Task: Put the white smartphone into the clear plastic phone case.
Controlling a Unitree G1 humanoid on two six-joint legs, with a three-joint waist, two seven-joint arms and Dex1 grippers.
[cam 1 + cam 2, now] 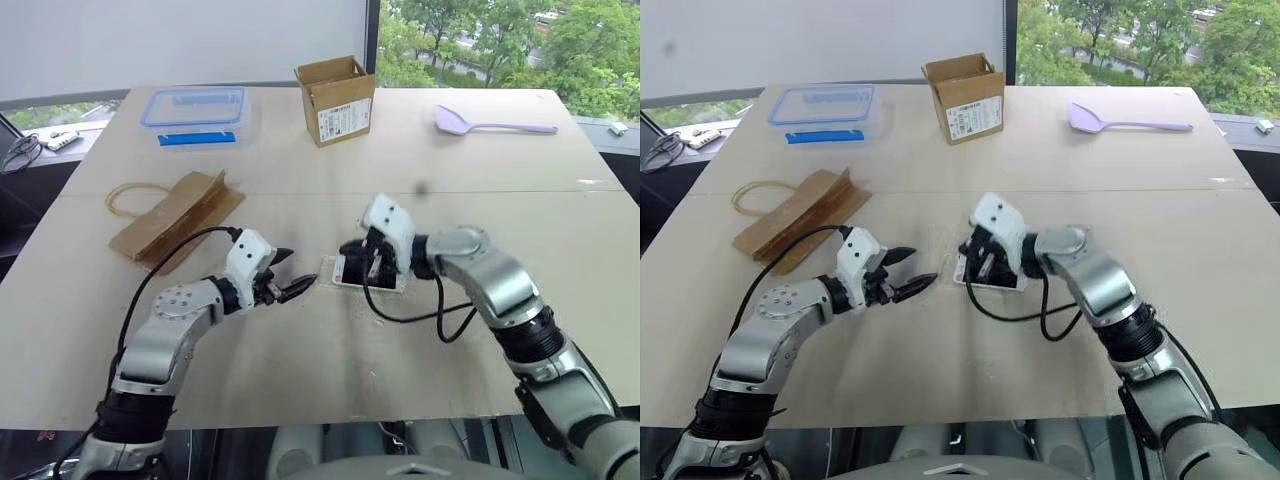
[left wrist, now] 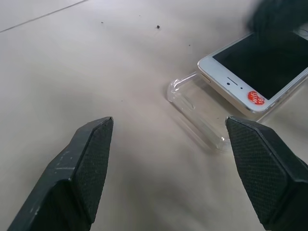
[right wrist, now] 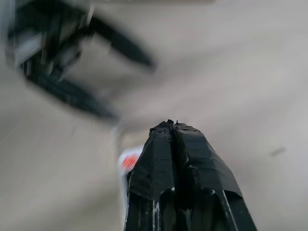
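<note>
- The white smartphone [image 2: 255,79] is lying screen up in the middle of the counter [image 1: 320,370], with a small red sticker on the white bezel at its near end.
- The clear plastic phone case [image 2: 197,108] is sitting under the phone; the phone is lying partly over it and at a slight angle, so 1 rounded end of the case is sticking out bare toward the left gripper.
- Whether the phone is seated down inside the case or only resting on its rim cannot be told.
- The left gripper [image 1: 287,272] is hovering just beside the exposed end of the case, its 2 black fingers [image 2: 86,159] spread wide and gripping nothing.
- The right gripper [image 3: 173,132] is sitting over the far part of the phone, its 2 fingers pressed tightly together with nothing between them; whether the tips are touching the screen cannot be told.
- A black cable is looping across the counter beside the right arm.
- Well apart from the phone, along the far edge, a clear food box [image 1: 194,112] with a blue lid, an open cardboard box [image 1: 336,98] and a lilac spatula [image 1: 490,124] are resting.
- A folded brown paper bag [image 1: 175,220] is lying flat to the left of the left arm.
</note>
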